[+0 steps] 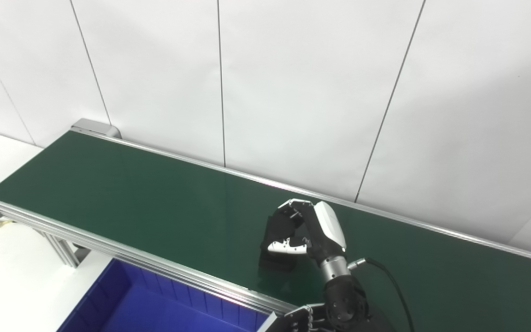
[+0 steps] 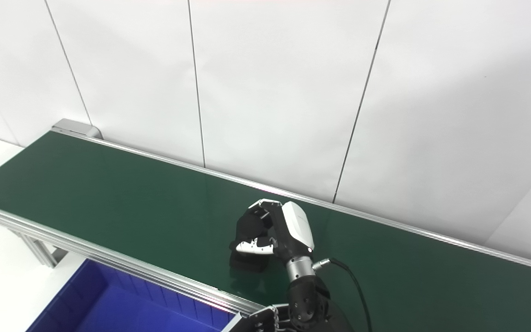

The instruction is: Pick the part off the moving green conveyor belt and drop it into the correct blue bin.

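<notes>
My right hand (image 1: 309,230) stands over the green conveyor belt (image 1: 132,193), right of its middle and near the front rail. Its fingers curl to the left and its thumb (image 1: 286,247) closes from below on a black part (image 1: 278,227). The part sits low, just above the belt, with a dark reflection under it. It also shows in the right eye view (image 2: 249,226). A blue bin (image 1: 155,306) stands below the belt's front rail at the bottom left. A mostly black piece that looks like my left hand (image 1: 295,318) peeks in at the bottom edge, mostly cut off.
The belt runs from the far left to the right edge, with silver rails (image 1: 122,256) along both sides. A white panelled wall (image 1: 293,92) stands right behind it. A black cable (image 1: 392,286) runs from my right wrist. A white floor area (image 1: 2,286) lies at the left.
</notes>
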Available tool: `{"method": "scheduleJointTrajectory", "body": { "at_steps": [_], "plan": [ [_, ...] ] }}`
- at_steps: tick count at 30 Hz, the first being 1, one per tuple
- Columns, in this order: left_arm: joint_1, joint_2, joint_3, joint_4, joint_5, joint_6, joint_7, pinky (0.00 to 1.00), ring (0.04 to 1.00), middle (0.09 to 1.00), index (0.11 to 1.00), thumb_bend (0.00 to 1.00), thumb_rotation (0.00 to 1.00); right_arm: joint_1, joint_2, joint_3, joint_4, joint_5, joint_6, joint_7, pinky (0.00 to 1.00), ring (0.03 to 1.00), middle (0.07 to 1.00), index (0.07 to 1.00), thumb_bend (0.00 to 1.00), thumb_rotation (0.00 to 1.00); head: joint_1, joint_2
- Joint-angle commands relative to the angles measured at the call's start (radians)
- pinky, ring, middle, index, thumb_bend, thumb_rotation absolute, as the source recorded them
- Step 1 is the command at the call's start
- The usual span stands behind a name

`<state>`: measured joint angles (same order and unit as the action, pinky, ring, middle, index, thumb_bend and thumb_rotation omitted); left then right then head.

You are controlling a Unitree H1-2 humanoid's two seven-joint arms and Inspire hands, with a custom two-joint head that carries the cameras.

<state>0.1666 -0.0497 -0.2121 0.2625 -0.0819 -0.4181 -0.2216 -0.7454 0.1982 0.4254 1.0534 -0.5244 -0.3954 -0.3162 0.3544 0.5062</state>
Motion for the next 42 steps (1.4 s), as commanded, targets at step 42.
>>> {"method": "scheduleJointTrajectory", "body": {
  "at_steps": [42],
  "plan": [
    [-0.014,0.084,0.066,-0.008,-0.137,-0.017,-0.124,0.79,0.801,0.812,0.804,0.97,0.19,0.268,-0.166,-0.265,-1.103,0.121,0.309,0.226,0.38,0.422,0.508,0.484,0.52,0.0,-0.301,0.022]
  ]
}}
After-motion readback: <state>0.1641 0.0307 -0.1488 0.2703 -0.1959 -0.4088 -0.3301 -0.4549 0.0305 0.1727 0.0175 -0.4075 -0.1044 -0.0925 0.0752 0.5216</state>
